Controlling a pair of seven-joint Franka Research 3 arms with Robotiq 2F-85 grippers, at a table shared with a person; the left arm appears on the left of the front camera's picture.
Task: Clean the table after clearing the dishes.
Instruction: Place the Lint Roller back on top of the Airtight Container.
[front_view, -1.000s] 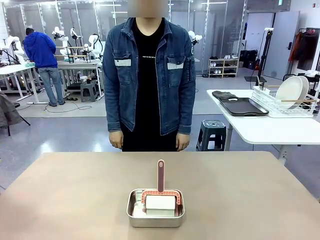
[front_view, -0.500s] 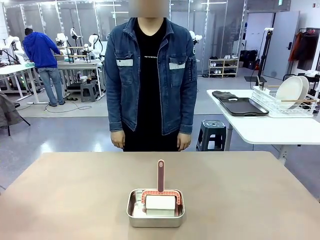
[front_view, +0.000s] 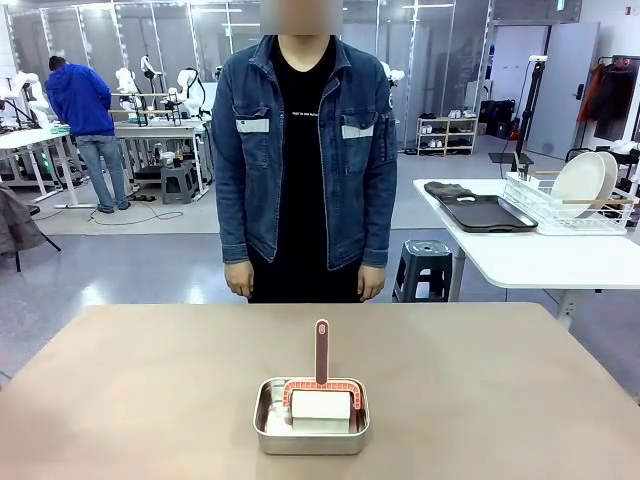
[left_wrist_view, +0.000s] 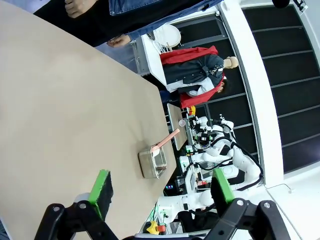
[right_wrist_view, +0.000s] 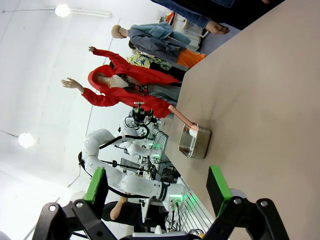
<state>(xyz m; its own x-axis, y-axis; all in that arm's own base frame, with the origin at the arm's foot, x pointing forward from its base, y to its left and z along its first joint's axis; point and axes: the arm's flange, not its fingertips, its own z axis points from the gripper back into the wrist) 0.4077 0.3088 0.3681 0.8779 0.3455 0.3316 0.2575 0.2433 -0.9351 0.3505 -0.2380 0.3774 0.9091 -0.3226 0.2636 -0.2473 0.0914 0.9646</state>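
Steel pan (front_view: 311, 417) sits near the middle of the table's (front_view: 130, 390) near edge, same spot as a second ago, holding a lint roller (front_view: 320, 392) with its pink handle pointing at the person (front_view: 303, 165), who has drifted slightly sideways. Left gripper (left_wrist_view: 159, 186) hangs with fingers spread wide, gripping nothing; right gripper (right_wrist_view: 159, 186) likewise, jaws apart over the tan top. Trays and plates (front_view: 585, 182) rest on the white side table (front_view: 540, 258).

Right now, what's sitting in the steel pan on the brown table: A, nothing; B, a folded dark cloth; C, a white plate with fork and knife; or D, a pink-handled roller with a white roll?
D: the steel pan holds a roller whose pink handle sticks up over a white roll.
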